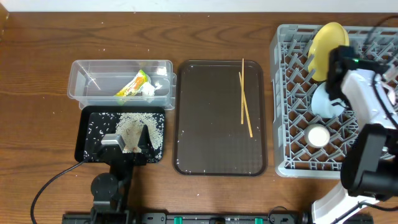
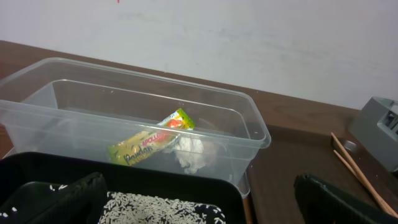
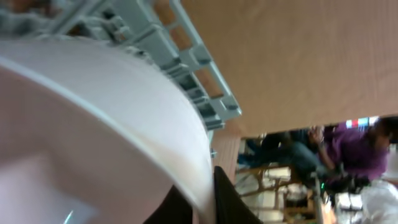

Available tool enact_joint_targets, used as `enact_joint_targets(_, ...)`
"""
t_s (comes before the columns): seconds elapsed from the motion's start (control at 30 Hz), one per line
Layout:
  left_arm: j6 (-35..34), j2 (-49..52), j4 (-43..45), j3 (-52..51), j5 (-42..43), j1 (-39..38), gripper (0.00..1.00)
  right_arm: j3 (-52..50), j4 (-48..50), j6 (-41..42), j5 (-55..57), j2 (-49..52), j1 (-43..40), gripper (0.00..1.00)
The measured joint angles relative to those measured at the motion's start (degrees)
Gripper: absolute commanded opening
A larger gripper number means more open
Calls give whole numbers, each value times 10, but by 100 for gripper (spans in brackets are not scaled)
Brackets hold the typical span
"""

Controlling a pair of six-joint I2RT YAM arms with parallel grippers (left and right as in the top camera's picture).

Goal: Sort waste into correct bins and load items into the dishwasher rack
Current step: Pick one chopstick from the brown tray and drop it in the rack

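The clear tub (image 1: 81,78) holds the snack wrapper (image 1: 134,85) and the white paper scrap (image 1: 149,90); both also show in the left wrist view, the wrapper (image 2: 149,144) beside the scrap (image 2: 189,152). The black tray (image 1: 87,134) holds the rice scraps (image 1: 152,124). My left gripper (image 1: 127,142) hangs open over that rice (image 2: 161,208), its jaws (image 2: 199,205) empty. My right gripper (image 3: 208,199) is shut on the rim of the white-pink bowl (image 3: 112,124), held over the grey dishwasher rack (image 1: 280,93). The rack holds the yellow plate (image 1: 323,40) and the small white cup (image 1: 318,135). Two chopsticks (image 1: 242,93) lie on the brown tray. I cannot see the light blue bowl.
The dark brown serving tray (image 1: 211,124) lies between the bins and the rack. The rack's corner (image 2: 379,127) and the chopsticks (image 2: 354,168) show at the right of the left wrist view. The right arm (image 1: 367,99) covers part of the rack.
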Motion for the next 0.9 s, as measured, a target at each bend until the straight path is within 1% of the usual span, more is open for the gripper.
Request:
enact_joint_targets(0.03,0,0,0,0,0,0,98,0,0,-1,-10,6,10,13)
enact_joint_targets(0.07,0,0,0,0,0,0,98,0,-3,-2,-14,16,20,19)
enact_joint_targets(0.17,0,0,0,0,0,0,98,-4,-15,-4,-17,35,46,43)
enact_joint_targets(0.23,0,0,0,0,0,0,98,-4,-13,-5,-21,35,54,50)
enact_joint_targets(0.3,0,0,0,0,0,0,98,-4,-14,-6,-27,32,65,53)
enact_joint_targets(0.43,0,0,0,0,0,0,98,-5,-21,-7,-70,-2,104,54)
enact_joint_targets(0.5,0,0,0,0,0,0,98,-5,-20,-10,-109,-42,131,54)
enact_joint_targets(0.53,0,0,0,0,0,0,98,-5,-19,-14,-129,-62,142,52)
enact_joint_targets(0.67,0,0,0,0,0,0,98,-4,9,-61,-259,-157,203,47)
enact_joint_targets(0.77,0,0,0,0,0,0,98,-3,37,-107,-375,-199,259,50)
enact_joint_targets(0.83,0,0,0,0,0,0,98,-3,55,-125,-447,-205,302,54)
enact_joint_targets(0.9,0,0,0,0,0,0,98,-3,74,-138,-493,-196,338,56)
